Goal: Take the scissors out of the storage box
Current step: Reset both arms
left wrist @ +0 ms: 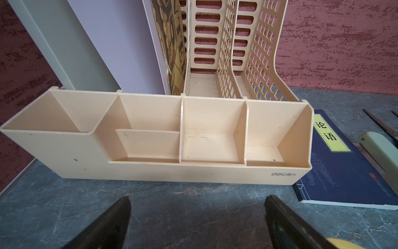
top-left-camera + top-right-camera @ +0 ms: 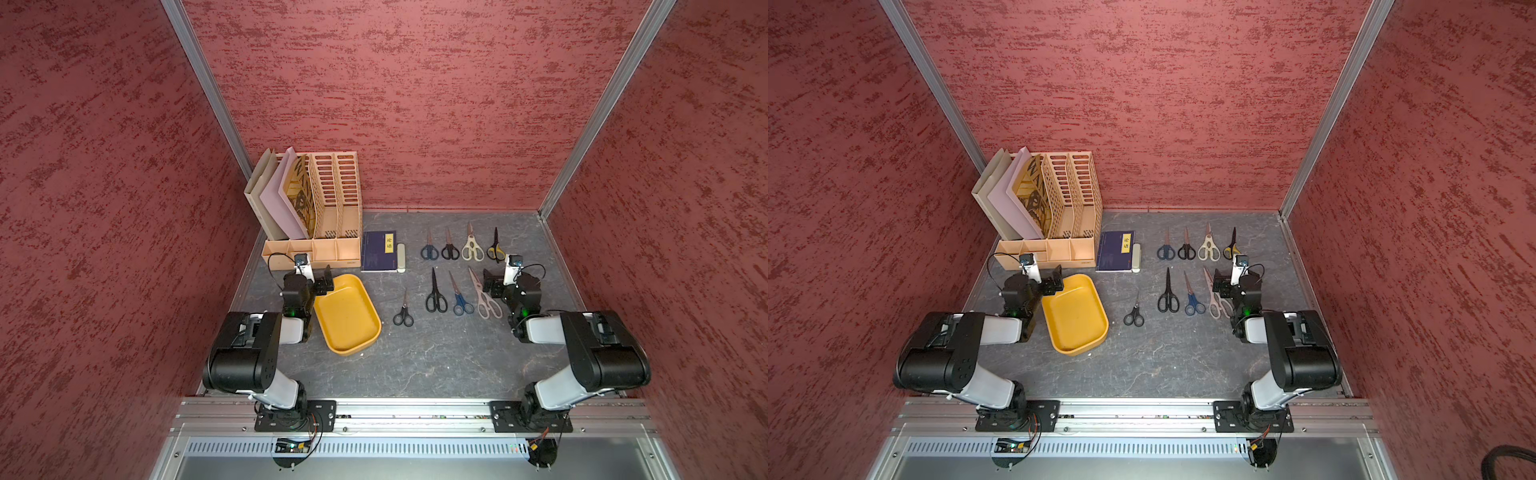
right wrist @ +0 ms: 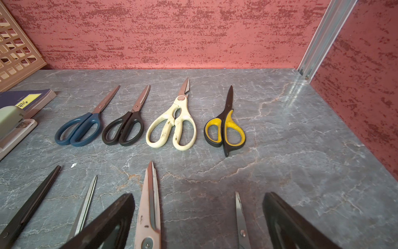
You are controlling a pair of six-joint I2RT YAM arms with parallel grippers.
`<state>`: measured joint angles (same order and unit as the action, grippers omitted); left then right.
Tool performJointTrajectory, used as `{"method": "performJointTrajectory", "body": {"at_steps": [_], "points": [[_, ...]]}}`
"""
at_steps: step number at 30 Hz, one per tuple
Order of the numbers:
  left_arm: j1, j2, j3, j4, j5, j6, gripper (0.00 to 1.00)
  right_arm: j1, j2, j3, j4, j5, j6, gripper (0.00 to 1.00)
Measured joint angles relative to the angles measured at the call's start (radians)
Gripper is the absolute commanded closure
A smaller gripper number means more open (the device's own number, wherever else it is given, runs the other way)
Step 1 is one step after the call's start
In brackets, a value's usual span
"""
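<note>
The mustard-yellow storage box [image 2: 347,318] [image 2: 1075,318] lies left of centre, and nothing shows inside it. Several scissors lie on the table in two rows to its right: dark blue [image 2: 429,250], black [image 2: 449,250], cream-white [image 3: 172,127] and black-and-yellow [image 3: 225,129] at the back. Small black [image 2: 403,315], long black [image 2: 435,297], blue [image 2: 462,302] and pinkish [image 2: 487,302] ones lie in front. My right gripper [image 3: 198,198] [image 2: 492,279] is open beside the pinkish pair, with another thin blade [image 3: 241,220] lying between its fingers. My left gripper [image 1: 198,200] [image 2: 327,279] is open and empty at the box's back left corner.
A tall beige slotted file organizer [image 2: 320,208] with folders and a front tray [image 1: 150,172] stands at the back left. A dark blue book [image 2: 379,251] and a pale stapler [image 2: 401,258] lie beside it. Red walls enclose the table on three sides.
</note>
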<state>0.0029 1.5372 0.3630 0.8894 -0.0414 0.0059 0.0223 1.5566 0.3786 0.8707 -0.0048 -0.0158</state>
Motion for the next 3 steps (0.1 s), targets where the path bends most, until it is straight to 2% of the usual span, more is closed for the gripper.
{"method": "performJointTrajectory", "body": {"at_steps": [3], "points": [[0.003, 0.0, 0.0, 0.001, 0.008, 0.0, 0.0, 0.0, 0.0, 0.0, 0.0, 0.0, 0.0, 0.01]]}}
